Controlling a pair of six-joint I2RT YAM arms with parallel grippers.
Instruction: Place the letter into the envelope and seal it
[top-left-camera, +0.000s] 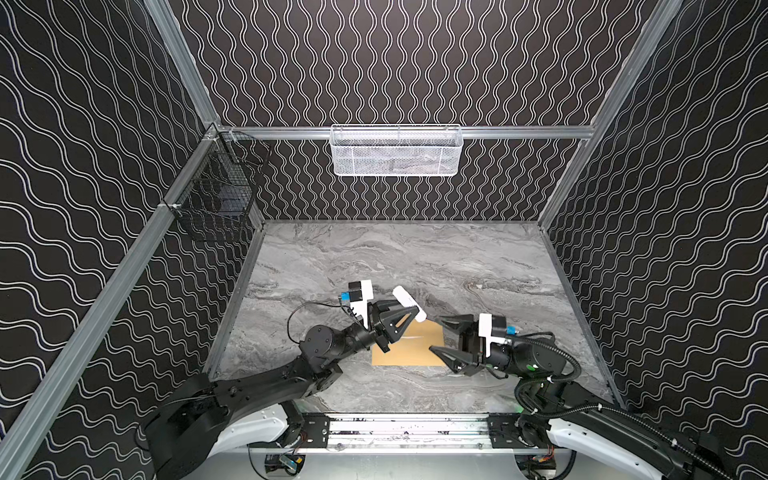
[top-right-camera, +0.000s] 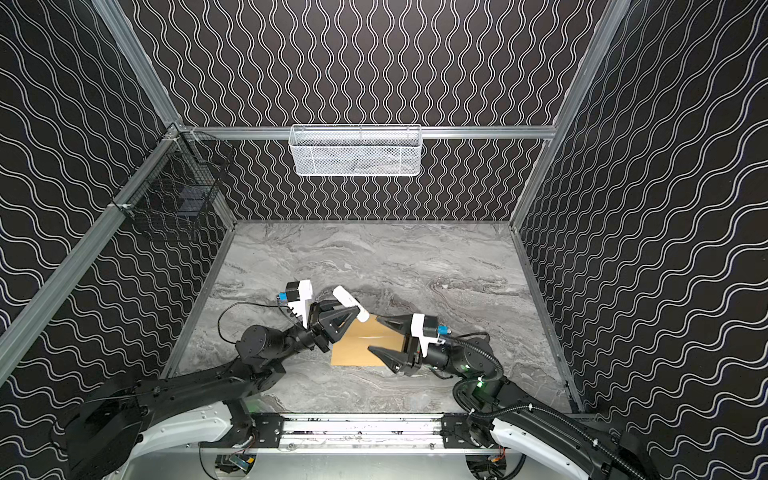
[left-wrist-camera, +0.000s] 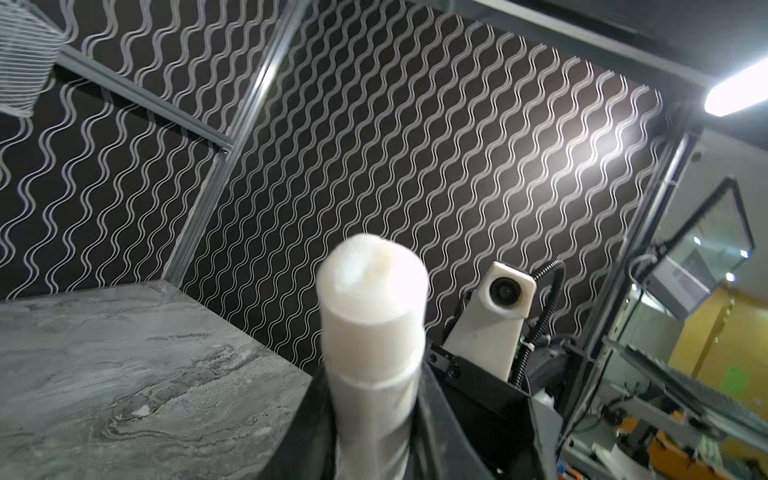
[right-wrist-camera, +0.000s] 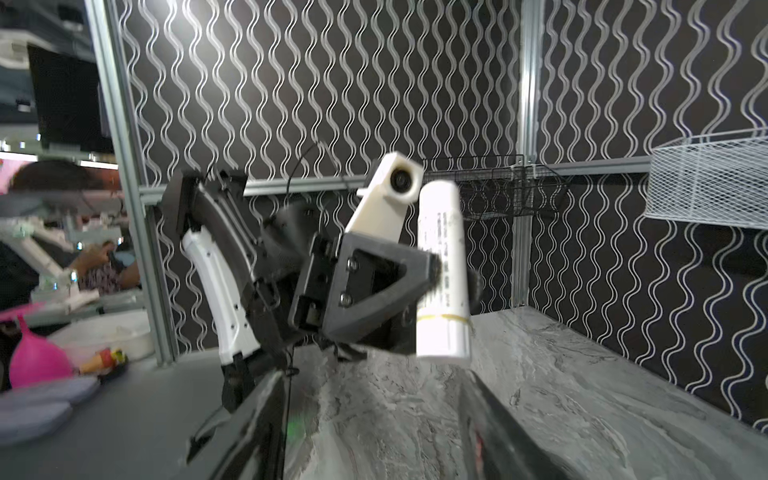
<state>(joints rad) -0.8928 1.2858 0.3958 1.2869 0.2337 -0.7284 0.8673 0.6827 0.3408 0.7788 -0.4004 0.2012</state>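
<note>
The white cylinder (left-wrist-camera: 374, 316) is clamped in the left gripper (top-left-camera: 410, 314); the right gripper (top-left-camera: 435, 334) gapes empty over the envelope (top-left-camera: 411, 351) near the tabletop (top-left-camera: 374, 257) front edge; letter unseen, probably inside; sealing remains

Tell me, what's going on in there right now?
Left jaws shut on white tube, held above table. Right jaws open at edge of envelope, lying flat. Letter not in sight.

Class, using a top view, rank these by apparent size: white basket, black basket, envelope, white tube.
Largest: white basket and black basket, too alike to rank, and neither farther from the camera than the envelope.
Next: envelope, partly hidden.
Smallest: white tube.
</note>
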